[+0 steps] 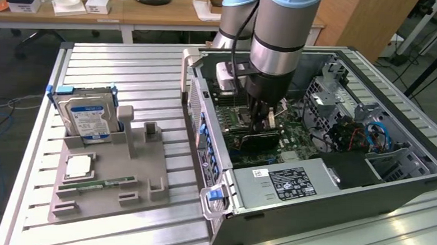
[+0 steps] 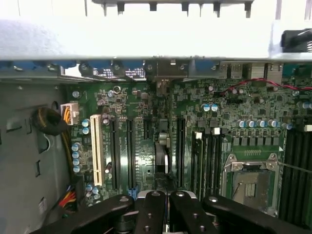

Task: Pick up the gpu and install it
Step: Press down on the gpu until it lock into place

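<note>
My fingers (image 2: 165, 209) are closed, the two black pads pressed together, and they sit low inside the open black-and-silver computer case (image 1: 394, 193) that lies on its side on the slatted aluminium worktop (image 1: 117, 58). In the exterior view, my arm reaches down into the middle of the case, and the fingertips stand directly over the gpu (image 1: 257, 140), a thin flat card with a dark face, which lies across the green motherboard (image 2: 146, 126) between the CPU area and the grey power supply with its black label (image 1: 290, 185). I cannot tell whether the fingers touch the card or whether it is fully seated in its slot. In the wrist view, the closed fingers hang above the row of long black expansion slots beside a white slot (image 2: 96, 148). On the worktop near its edge at the exterior view's left, a grey plastic parts holder (image 1: 110, 178) carries a boxy silver hard drive with a blue-white label (image 1: 90, 121), standing upright.
</note>
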Available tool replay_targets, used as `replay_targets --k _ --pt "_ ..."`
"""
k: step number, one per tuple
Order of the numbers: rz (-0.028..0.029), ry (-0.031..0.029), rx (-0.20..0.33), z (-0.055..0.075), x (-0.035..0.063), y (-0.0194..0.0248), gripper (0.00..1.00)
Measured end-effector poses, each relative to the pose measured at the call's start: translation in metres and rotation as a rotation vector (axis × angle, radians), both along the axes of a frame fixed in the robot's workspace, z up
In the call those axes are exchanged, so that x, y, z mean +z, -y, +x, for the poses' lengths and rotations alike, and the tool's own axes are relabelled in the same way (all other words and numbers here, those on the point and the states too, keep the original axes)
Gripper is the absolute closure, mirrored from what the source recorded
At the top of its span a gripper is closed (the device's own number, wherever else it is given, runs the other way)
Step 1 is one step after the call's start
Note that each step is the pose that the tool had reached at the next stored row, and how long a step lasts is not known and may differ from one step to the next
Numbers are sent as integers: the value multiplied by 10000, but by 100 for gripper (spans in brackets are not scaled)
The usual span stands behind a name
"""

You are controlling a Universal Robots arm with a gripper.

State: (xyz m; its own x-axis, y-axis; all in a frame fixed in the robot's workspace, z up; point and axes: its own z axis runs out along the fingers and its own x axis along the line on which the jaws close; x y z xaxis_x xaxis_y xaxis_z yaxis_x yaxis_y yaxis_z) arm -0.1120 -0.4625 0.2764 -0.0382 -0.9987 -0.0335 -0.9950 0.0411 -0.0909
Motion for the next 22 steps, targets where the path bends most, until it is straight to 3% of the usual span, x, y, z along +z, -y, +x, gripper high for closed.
replay_targets --k 12,13,14,19,20,22 --pt "-3 -23 -1 -264 167 0 89" --pt "0 -89 0 -276 167 -1 89" --pt "-4 -249 2 -279 168 0 89" --pt "-2 -1164 -5 -284 167 0 89" --pt "-5 -1287 -6 -284 173 0 89" --pt "-4 -1298 -6 -288 194 0 89"
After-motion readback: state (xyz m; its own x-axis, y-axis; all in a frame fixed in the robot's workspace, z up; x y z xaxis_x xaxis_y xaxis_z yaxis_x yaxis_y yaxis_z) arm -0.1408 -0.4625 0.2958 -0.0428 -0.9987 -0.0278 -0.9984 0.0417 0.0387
